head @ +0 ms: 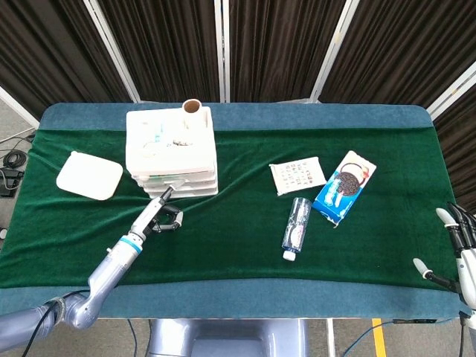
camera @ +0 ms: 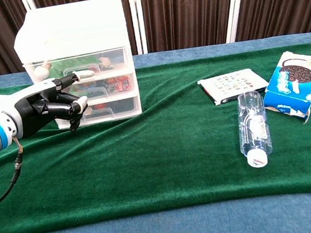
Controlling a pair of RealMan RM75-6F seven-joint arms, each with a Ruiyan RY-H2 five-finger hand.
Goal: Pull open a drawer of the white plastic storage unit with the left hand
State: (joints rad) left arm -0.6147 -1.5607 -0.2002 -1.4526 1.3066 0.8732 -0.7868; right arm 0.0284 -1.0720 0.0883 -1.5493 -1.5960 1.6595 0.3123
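Your left hand (camera: 45, 106) is up at the front of the white storage unit (camera: 74, 41), but no drawer is open: all three fronts sit flush in the chest view. One finger is stretched forward and the others are curled in under it, with nothing between them. The tip of the stretched finger (camera: 86, 74) lies at the handle of the top drawer (camera: 82, 63); whether it touches or only hovers there, you cannot tell from either view. The middle drawer (camera: 110, 85) and the bottom drawer (camera: 109, 106) lie below and just beyond the curled fingers.

So the approach looks nearly finished, while the hooking and the pull itself are all left to do. To my eye you need the fingertips under a handle lip first, then a straight draw toward yourself.

Your right hand (head: 457, 249) waits far off from the fingers at work, at the table edge, its fingers apart and holding nothing.
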